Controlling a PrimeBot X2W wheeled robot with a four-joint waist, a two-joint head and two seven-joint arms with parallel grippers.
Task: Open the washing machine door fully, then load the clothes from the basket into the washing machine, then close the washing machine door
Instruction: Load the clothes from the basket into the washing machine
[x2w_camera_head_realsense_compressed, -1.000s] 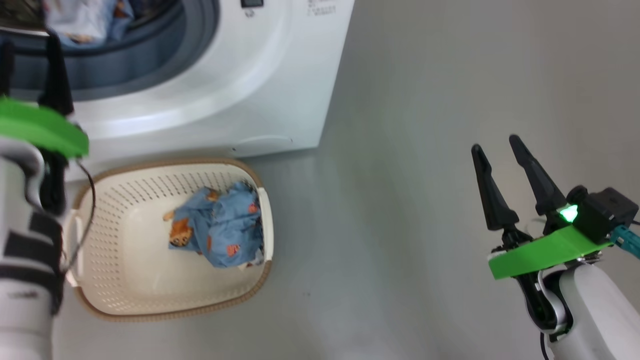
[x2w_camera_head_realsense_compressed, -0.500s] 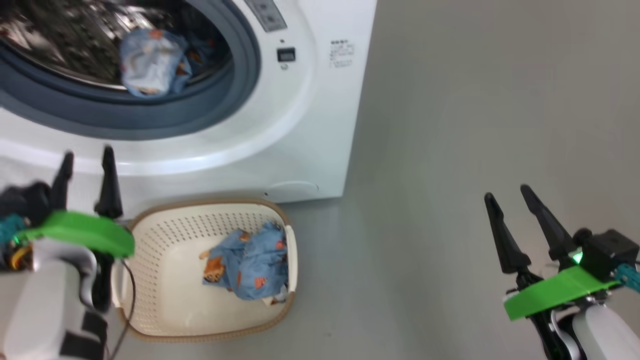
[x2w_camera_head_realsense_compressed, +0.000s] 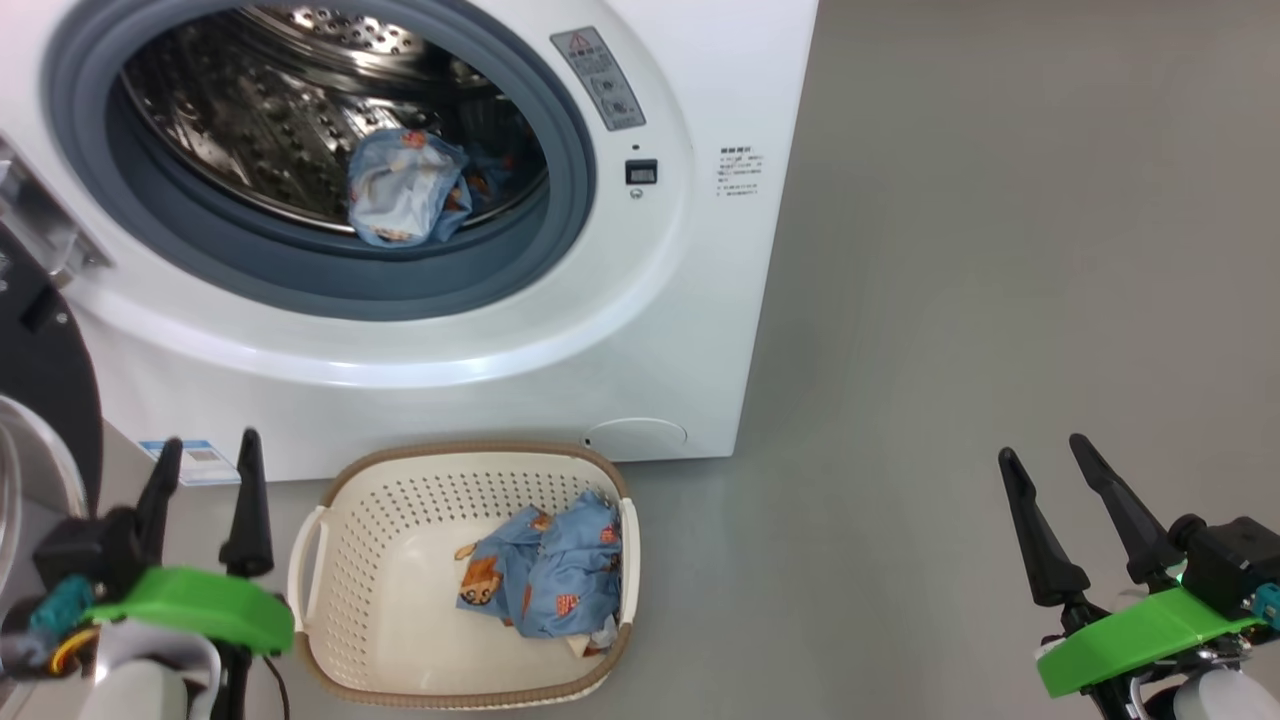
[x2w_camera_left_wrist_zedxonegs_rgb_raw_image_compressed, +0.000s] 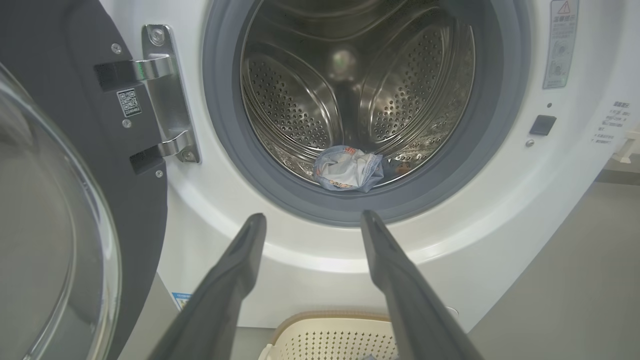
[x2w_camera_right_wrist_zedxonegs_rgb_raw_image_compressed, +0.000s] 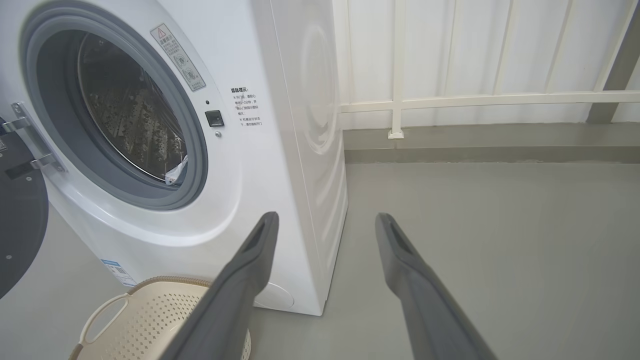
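The white washing machine (x2w_camera_head_realsense_compressed: 640, 330) stands with its door (x2w_camera_left_wrist_zedxonegs_rgb_raw_image_compressed: 55, 210) swung wide to the left on a steel hinge. One light blue cloth (x2w_camera_head_realsense_compressed: 405, 200) lies at the front lip of the steel drum (x2w_camera_left_wrist_zedxonegs_rgb_raw_image_compressed: 350, 85). On the floor before the machine sits the cream basket (x2w_camera_head_realsense_compressed: 370, 620), holding light blue clothes (x2w_camera_head_realsense_compressed: 545, 575) with orange figures. My left gripper (x2w_camera_head_realsense_compressed: 205, 452) is open and empty, just left of the basket. My right gripper (x2w_camera_head_realsense_compressed: 1043, 447) is open and empty, well to the right over bare floor.
Grey floor (x2w_camera_head_realsense_compressed: 1000, 250) stretches to the right of the machine. A white panelled wall with a rail (x2w_camera_right_wrist_zedxonegs_rgb_raw_image_compressed: 490, 97) closes the far side. The open door (x2w_camera_head_realsense_compressed: 40, 390) juts out at the left edge beside my left arm.
The head camera has tilted up, so the drum opening now shows whole. My left gripper has pulled back from the drum opening and now sits beside the basket. The right gripper keeps its pose.
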